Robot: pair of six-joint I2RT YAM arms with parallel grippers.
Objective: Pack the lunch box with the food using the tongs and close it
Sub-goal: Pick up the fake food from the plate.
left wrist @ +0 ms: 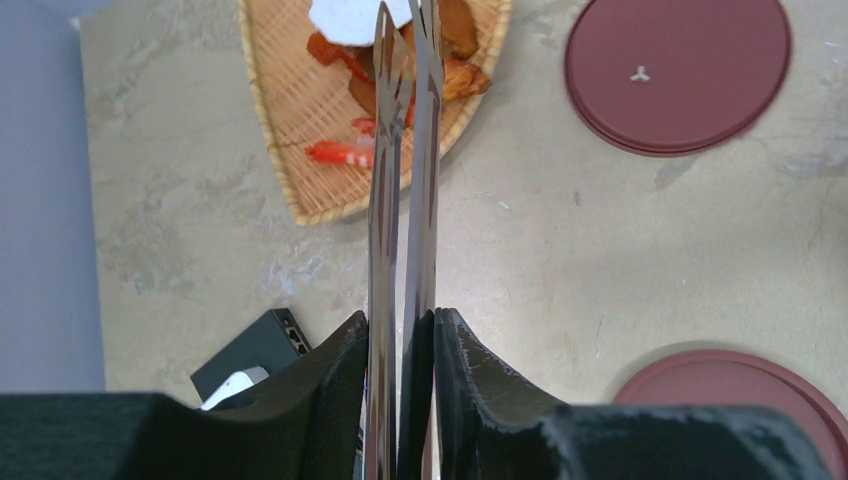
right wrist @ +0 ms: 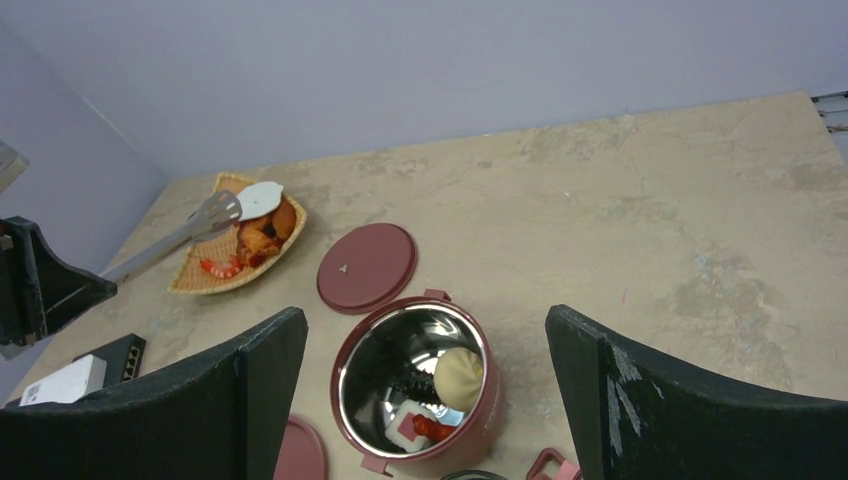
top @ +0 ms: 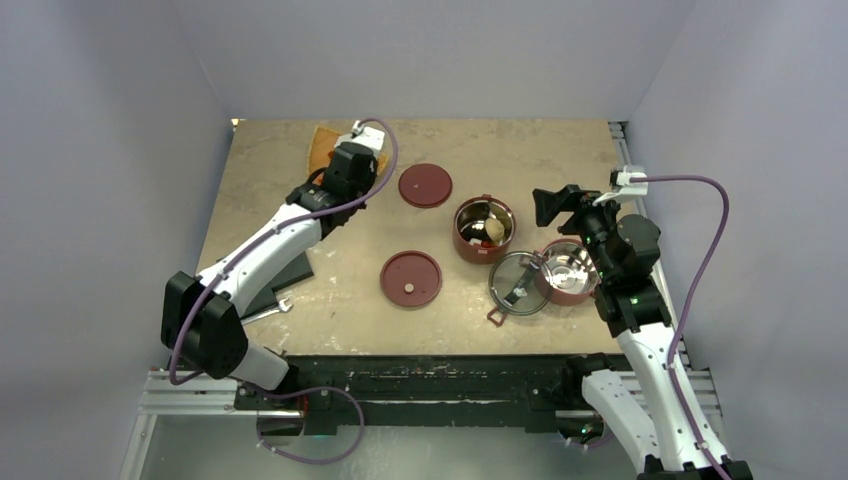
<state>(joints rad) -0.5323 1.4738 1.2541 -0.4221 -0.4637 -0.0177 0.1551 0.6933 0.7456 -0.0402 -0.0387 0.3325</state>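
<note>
My left gripper (left wrist: pixel 400 325) (top: pixel 347 163) is shut on the tongs (left wrist: pixel 405 190), whose two silvery arms run nearly together out over the orange tray (left wrist: pixel 290 120). The tong tips reach a flat white slice (left wrist: pixel 345 15) (right wrist: pixel 258 198) among the orange and red food (left wrist: pixel 340 152); whether they pinch it I cannot tell. One dark-red lunch box bowl (right wrist: pixel 352 400) (top: pixel 485 228) holds a pale bun (right wrist: pixel 460 378) and small pieces. My right gripper (right wrist: pixel 425 318) (top: pixel 548 207) hangs open to the right of that bowl. The second bowl (top: pixel 567 270) stands beside the smoky clear lid (top: pixel 518 283).
Two flat dark-red lids (top: pixel 425 185) (top: pixel 411 278) lie on the table between the tray and the bowls. A dark box (top: pixel 285 270) (left wrist: pixel 255 350) and a short silver wrench (top: pixel 268 312) lie near the left arm. Walls close in left, back and right.
</note>
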